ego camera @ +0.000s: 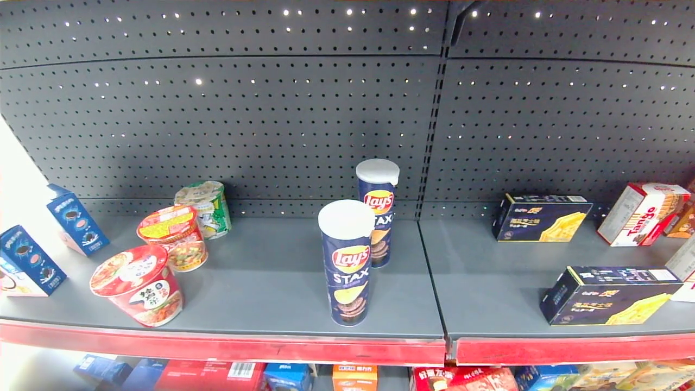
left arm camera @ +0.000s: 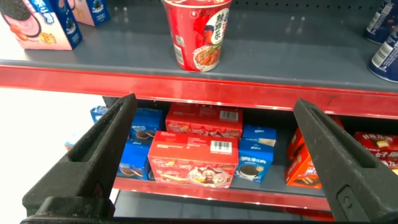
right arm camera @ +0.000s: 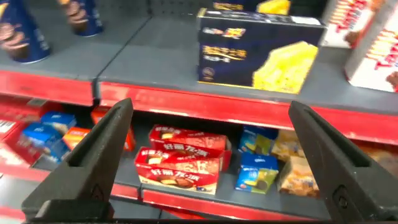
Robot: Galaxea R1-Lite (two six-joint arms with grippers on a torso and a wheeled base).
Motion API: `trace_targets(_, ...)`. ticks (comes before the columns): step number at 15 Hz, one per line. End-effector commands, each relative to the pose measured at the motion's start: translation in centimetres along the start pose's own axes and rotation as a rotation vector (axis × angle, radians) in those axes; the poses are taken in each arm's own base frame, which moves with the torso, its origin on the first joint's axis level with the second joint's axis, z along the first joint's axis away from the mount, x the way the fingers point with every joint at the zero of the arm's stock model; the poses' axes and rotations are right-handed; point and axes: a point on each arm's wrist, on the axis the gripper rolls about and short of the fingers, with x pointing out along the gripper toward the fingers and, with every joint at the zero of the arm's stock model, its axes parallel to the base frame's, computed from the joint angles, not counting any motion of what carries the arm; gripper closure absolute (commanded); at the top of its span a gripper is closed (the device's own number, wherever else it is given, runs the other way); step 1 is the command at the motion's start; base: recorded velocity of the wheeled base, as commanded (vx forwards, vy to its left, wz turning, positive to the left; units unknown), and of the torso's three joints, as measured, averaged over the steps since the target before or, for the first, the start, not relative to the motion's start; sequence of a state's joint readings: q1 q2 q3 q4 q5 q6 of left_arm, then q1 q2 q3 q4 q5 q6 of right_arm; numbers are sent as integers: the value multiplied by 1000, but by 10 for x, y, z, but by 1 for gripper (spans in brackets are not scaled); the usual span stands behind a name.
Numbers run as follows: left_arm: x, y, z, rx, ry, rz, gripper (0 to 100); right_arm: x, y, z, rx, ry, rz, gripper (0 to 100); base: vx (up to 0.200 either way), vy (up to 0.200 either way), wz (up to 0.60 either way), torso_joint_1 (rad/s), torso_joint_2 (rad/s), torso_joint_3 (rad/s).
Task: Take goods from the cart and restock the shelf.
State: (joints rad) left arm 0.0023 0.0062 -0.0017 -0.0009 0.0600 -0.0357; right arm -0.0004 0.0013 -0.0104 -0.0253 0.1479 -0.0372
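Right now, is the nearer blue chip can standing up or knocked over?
Upright. The nearer chip can stands on its base on the grey shelf, white lid on top, apart from the second can behind it.

The grey shelf (ego camera: 260, 282) has a red front edge. Near its middle stand two upright dark-blue cans with white lids: the front chip can (ego camera: 347, 263) close to the front edge and the rear chip can (ego camera: 377, 212) just behind it, nearer the back wall. On the left part, the red noodle cup (ego camera: 141, 285) stands near the front edge. On the right part, a dark-blue box (ego camera: 611, 295) stands on its long narrow side by the front edge.
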Motion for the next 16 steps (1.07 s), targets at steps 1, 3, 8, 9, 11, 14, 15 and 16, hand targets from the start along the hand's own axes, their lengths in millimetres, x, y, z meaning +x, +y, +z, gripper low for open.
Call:
trace_targets(1,0,0,0,4,1,-6,0,0,0,1,-1,12,11,0,0,0,0,0,0,0)
trace_targets(3,0,0,0,11,2,-24,0,-1,0,0,5,26,13,0,0,0,0,0,0,0)
trace_targets(8,73,-16,134,214,125,-228,0,-1,0,1,8,30,19,0,0,0,0,0,0,0)
trace_targets(9,86,-17,136,284,161,-231,0,-1,0,1,2,30,19,0,0,0,0,0,0,0)
trace_targets(11,106,-20,130,394,236,-252,0,-1,0,1,2,29,19,0,0,0,0,0,0,0)
trace_targets(14,146,-41,129,453,256,-248,0,-1,0,1,2,26,21,0,0,0,0,0,0,0)
trace_targets(15,158,-51,130,441,255,-258,0,-1,0,1,2,26,21,0,0,0,0,0,0,0)
trace_targets(16,169,-64,130,442,270,-272,0,-1,0,1,2,26,21,0,0,0,0,0,0,0)
